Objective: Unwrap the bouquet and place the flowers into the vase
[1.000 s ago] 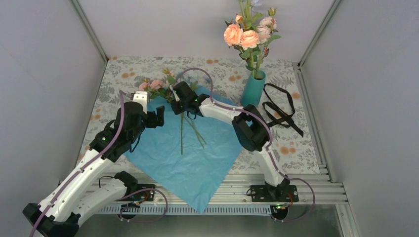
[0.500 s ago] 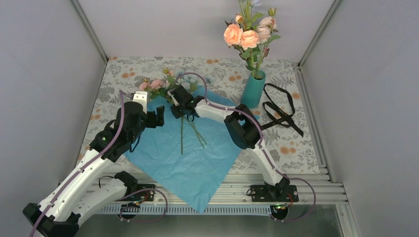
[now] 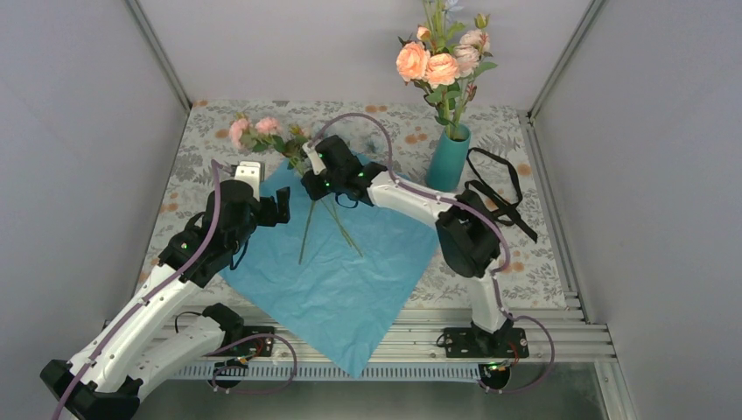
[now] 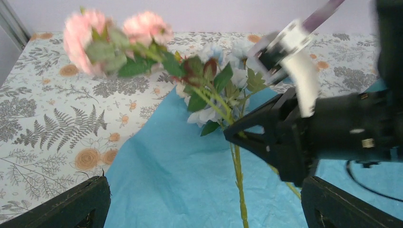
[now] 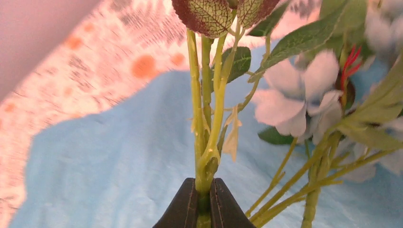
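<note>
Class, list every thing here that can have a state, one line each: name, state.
right gripper: shut on the pink flower stem
left gripper: open, empty
pink flower stem: clamped at its stalk
blue paper: unwrapped, spread flat
vase: upright, holding peach roses
black strap: lying loose beside the vase

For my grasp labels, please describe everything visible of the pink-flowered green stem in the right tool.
The pink-flowered green stem looks plastic: two pink rose heads, green leaves, some reddish. The right tool is shut on its stalks below the leaves. It is tilted, blooms toward the far left, stalk over the crinkled blue paper sheet; whether its lower end touches it is unclear.
</note>
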